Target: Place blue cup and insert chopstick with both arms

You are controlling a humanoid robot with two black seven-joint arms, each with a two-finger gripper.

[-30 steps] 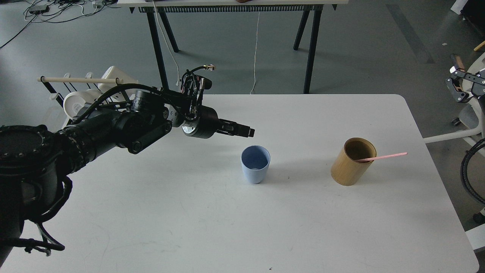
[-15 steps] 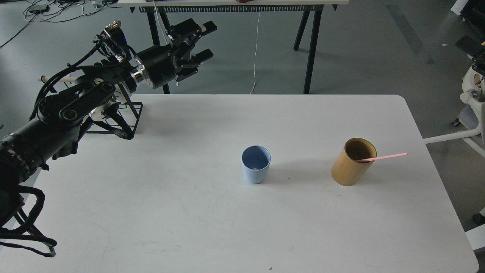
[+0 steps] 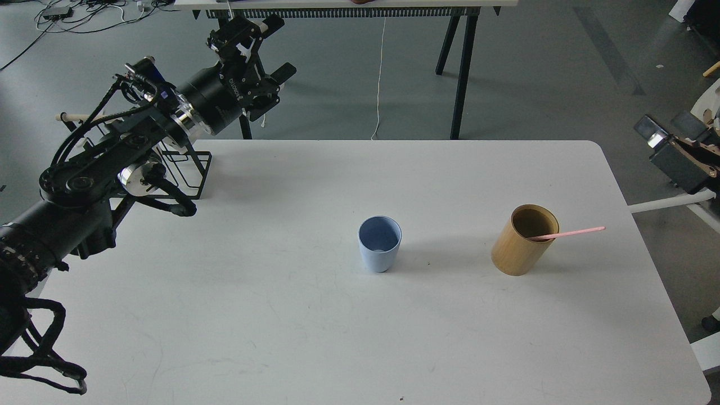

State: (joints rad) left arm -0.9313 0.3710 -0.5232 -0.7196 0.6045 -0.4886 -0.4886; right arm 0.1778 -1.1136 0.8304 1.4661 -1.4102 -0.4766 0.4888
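Note:
The blue cup (image 3: 379, 244) stands upright and empty near the middle of the white table (image 3: 315, 326). One pale-pink chopstick (image 3: 571, 232) leans out of a tan wooden cylinder (image 3: 520, 244) to the cup's right. My left gripper (image 3: 278, 46) is open and empty, raised high beyond the table's far left edge, well away from the cup. A black part of my right arm (image 3: 672, 154) shows at the right edge, off the table; its gripper (image 3: 651, 130) is open, with its two fingers seen apart.
A black wire rack (image 3: 188, 171) with a beige rod (image 3: 70, 117) stands at the table's far left corner, partly behind my left arm. Another table's black legs (image 3: 464, 67) stand behind. A white chair base (image 3: 694, 194) lies beyond the right edge.
My left arm has swung up and back to the left, away from above the blue cup, and its gripper has opened. A black part of my right arm has moved at the right edge.

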